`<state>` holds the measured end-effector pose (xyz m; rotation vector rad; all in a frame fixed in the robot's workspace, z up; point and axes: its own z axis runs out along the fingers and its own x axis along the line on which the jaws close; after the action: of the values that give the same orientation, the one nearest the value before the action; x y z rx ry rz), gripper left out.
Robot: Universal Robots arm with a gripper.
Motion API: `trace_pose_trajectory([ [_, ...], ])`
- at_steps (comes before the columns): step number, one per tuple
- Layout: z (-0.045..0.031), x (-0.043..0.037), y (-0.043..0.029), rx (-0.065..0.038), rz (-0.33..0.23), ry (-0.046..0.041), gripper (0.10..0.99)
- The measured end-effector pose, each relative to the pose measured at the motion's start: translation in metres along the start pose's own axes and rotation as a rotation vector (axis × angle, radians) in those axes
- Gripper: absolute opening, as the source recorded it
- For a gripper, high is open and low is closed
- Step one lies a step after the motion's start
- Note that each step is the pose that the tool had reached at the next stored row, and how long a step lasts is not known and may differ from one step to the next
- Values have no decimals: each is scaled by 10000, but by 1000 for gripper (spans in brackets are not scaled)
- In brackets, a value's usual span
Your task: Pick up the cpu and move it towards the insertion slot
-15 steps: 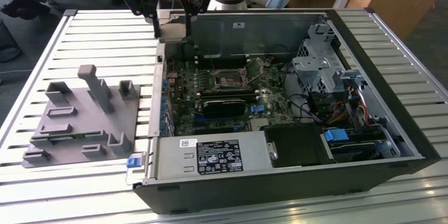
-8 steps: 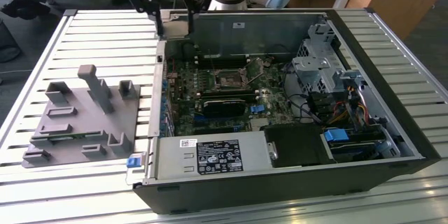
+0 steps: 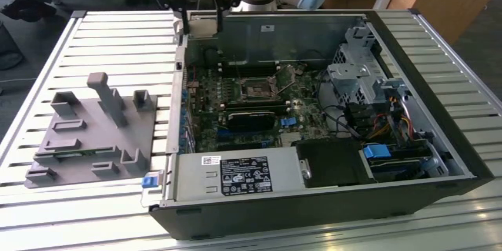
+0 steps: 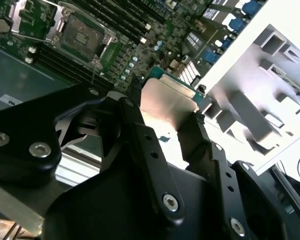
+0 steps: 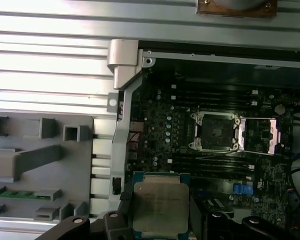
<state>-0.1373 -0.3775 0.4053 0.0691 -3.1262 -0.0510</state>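
Observation:
My gripper hangs above the back left corner of the open computer case, shut on the cpu, a flat silvery square chip held by its edges. In both wrist views the cpu sits between the black fingers, above the motherboard's edge near the case wall. The insertion slot, a silver frame around a dark centre with its latch plate swung open, lies on the motherboard, apart from the chip and further inside the case.
A grey plastic fixture with upright blocks lies on the slatted table at the exterior view's left. The case holds a long black module, a labelled power supply, a drive cage and cables.

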Motion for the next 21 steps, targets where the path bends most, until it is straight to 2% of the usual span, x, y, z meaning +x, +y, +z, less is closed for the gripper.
trace_pose_trajectory([
  [5, 10, -136, 70, 0, 1, -1, 541],
  [12, 52, -367, 152, -1, 0, -1, 541],
  [21, 100, -638, 307, -1, -1, -1, 541],
])
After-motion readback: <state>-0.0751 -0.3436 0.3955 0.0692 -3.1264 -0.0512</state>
